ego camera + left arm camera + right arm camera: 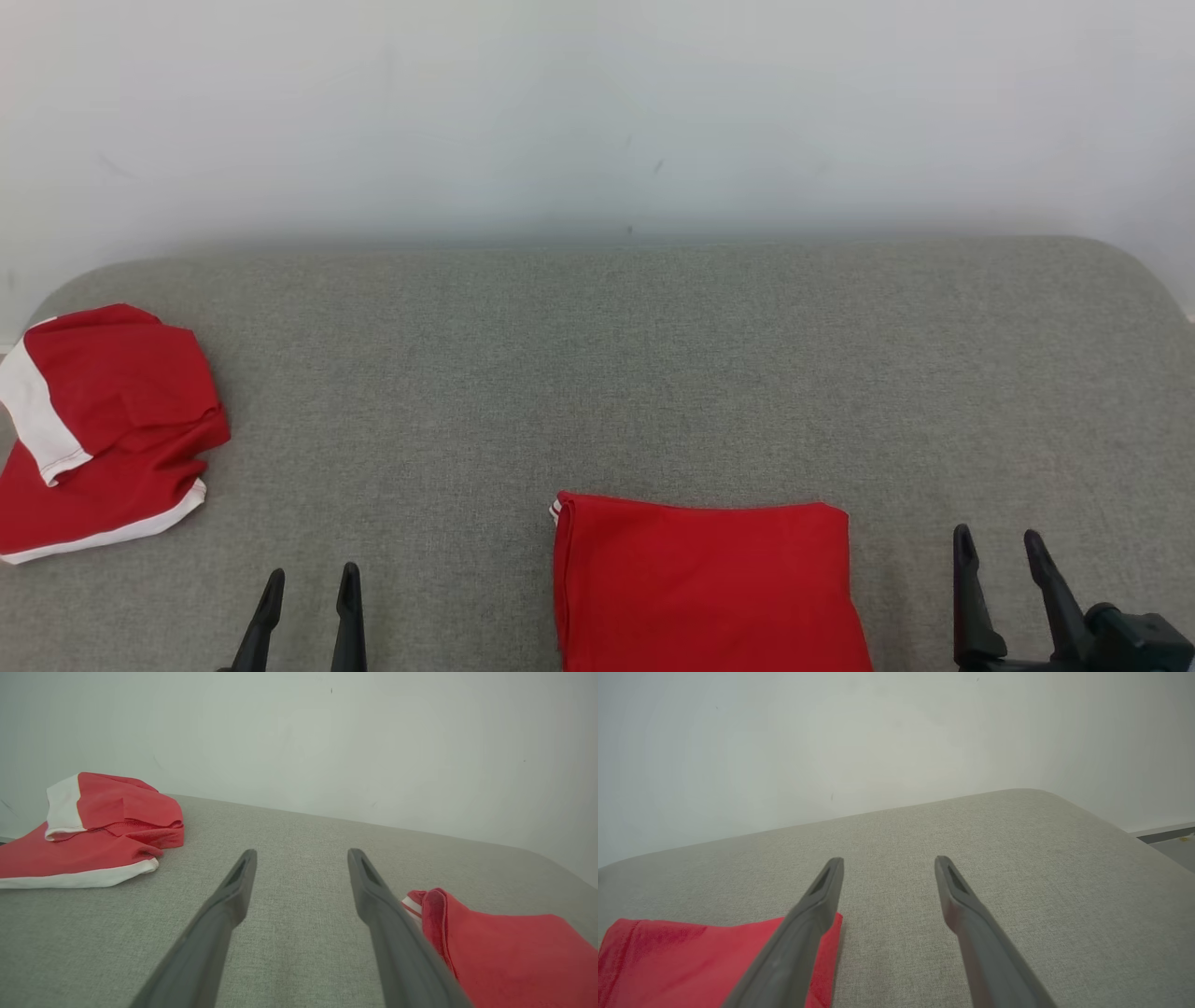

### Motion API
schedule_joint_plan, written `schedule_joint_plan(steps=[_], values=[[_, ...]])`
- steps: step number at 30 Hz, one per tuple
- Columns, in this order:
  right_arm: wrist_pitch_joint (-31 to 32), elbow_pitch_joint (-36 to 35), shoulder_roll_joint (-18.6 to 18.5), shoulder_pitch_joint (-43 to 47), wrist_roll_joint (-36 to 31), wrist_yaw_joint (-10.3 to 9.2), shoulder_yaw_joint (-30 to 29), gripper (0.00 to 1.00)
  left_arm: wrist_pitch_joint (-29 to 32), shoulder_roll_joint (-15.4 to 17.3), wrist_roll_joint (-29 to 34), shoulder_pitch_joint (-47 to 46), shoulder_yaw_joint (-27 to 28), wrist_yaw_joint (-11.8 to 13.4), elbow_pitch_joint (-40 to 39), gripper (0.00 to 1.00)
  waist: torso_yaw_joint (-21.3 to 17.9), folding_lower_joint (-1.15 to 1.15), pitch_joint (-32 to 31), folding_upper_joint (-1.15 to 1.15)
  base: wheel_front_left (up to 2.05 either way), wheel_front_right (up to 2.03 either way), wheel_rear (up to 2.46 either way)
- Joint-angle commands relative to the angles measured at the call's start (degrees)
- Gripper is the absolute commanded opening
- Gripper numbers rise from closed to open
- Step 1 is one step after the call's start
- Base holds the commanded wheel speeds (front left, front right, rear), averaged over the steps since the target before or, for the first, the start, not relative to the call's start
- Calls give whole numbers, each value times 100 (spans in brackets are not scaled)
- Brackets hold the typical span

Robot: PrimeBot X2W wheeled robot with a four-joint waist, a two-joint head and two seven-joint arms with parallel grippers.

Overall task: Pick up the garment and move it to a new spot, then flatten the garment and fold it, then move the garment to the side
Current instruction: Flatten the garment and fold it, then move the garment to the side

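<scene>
Near the front of the grey upholstered surface [597,373], a little right of centre, lies the folded red garment [700,588], a neat rectangle whose fold runs along its left side, where a sliver of white trim peeks out. The left end effector [313,571] is poised to its left and the right end effector [997,534] to its right, each with fingers spread apart, nothing between them, and clear of the cloth. At the left, farther back, a crumpled red-and-white garment [103,420] sits well apart. Folding looks done, so the step in hand is probably shifting the bundle aside. It seems a light, soft knit in several layers, likely to sag and spill open if lifted by one corner. The upholstery probably grips it, so dragging could rumple it. Pinching through all layers at the left folded edge and the right edge together, then lifting level, looks safest.
</scene>
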Motion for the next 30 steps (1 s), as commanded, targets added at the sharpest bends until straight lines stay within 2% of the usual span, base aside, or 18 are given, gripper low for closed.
schedule_joint_plan(steps=[1, 26, 28, 30], values=[[13, 21, 4, -39, -39, -14, 5, 100, -12, -9, 63, 50, 21, -6, 5, 100, 10, 1, -6, 0, 0, 0, 0], [417, -88, 1, -203, -143, -14, 217, 100, -12, -52, -53, -15, -24, -7, 200, 100, 43, 1, 111, 0, 0, 0, 0], [533, -123, 2, -196, -187, -14, 220, 100, -12, -53, -53, -21, -25, -7, 202, 100, 52, 1, 119, 0, 0, 0, 0], [957, -99, 2, -127, -113, -14, 214, 100, -12, -58, -46, -22, -20, -7, 197, 100, 58, 1, 125, 0, 0, 0, 0]])
